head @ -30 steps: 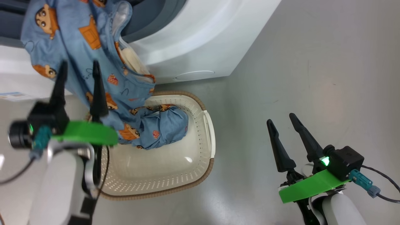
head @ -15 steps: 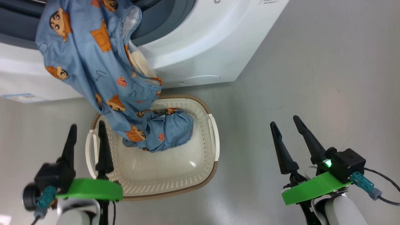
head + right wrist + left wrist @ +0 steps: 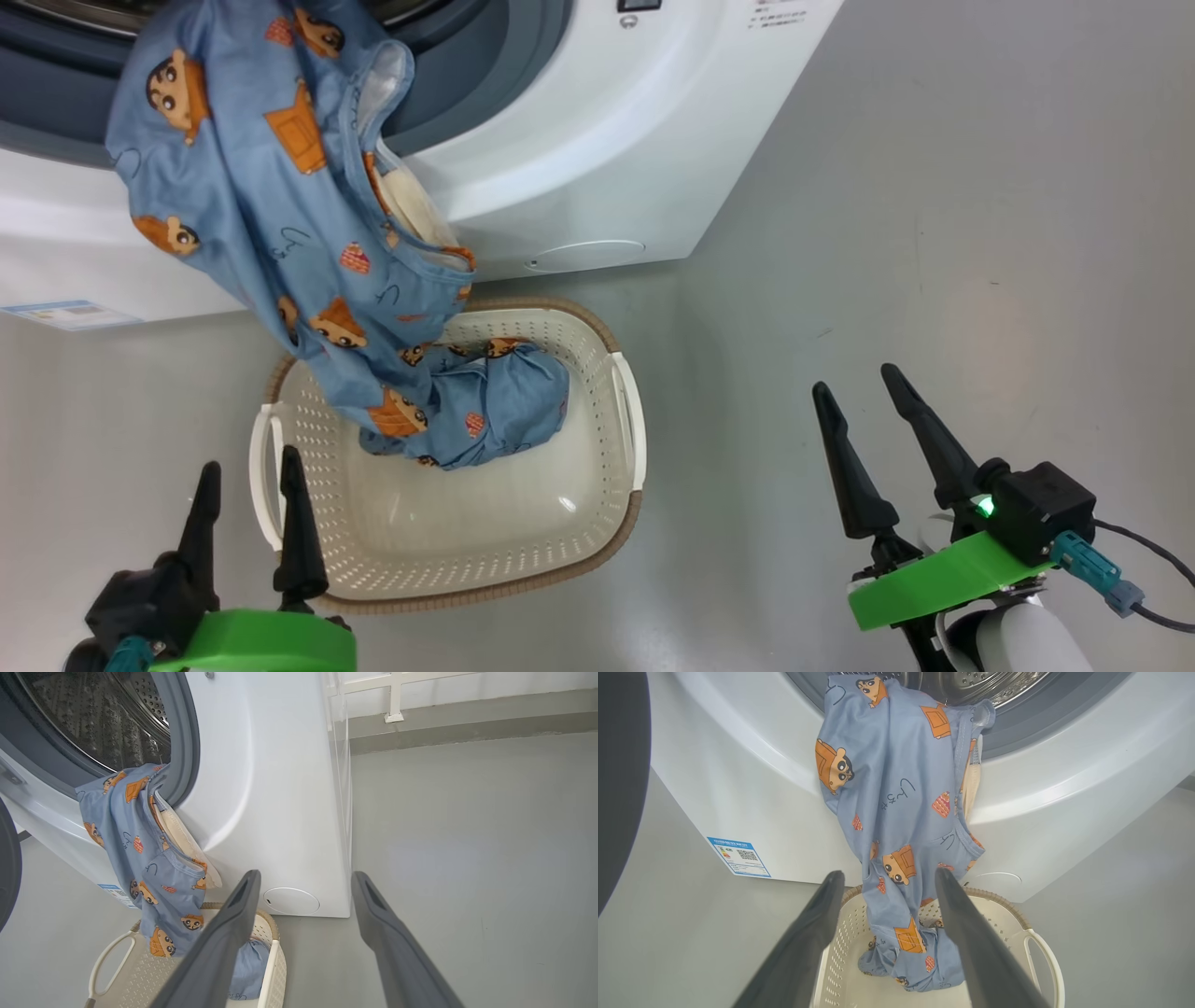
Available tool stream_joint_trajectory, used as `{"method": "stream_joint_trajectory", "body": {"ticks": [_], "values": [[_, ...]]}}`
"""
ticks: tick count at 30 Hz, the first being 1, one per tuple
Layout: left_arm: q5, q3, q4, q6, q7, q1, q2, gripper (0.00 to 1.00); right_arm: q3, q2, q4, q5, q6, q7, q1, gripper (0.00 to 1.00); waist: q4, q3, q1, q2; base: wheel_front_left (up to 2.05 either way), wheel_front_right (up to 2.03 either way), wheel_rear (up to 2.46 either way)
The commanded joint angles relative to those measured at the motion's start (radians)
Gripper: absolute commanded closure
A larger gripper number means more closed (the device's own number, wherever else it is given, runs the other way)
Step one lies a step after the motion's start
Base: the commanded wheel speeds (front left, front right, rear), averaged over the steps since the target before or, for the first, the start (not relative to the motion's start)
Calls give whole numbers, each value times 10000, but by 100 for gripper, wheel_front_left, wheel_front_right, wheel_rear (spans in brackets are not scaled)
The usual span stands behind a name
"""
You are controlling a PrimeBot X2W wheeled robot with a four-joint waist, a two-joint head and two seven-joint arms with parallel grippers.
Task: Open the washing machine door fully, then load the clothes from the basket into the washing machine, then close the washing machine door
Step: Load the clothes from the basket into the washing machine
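Two grippers stand spread and empty: left gripper (image 3: 250, 459) at 7 o'clock, right gripper (image 3: 853, 378) at 4 o'clock. The clothes (image 3: 280, 215) drape from the washing machine (image 3: 597, 140) mouth at 11 o'clock down into the basket (image 3: 597, 551).
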Motion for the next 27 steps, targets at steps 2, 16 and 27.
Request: {"method": "stream_joint_trajectory", "body": {"ticks": [2, 16, 27], "values": [[-82, 347, -235, 14, 5, 150, 163, 0, 142, 3, -268, -106, 17, -118, 206, 0, -44, 33, 0, 0, 0, 0, 0], [-298, 160, 821, -309, 256, -1456, 242, 0, 260, 3, -387, 14, 17, -118, -2, 0, -411, 622, 0, 0, 0, 0, 0], [-1098, 226, 3016, -1439, 75, -3362, 161, 0, 274, 3, -485, 155, 17, -118, -221, 0, -887, 1280, 0, 0, 0, 0, 0]]}}
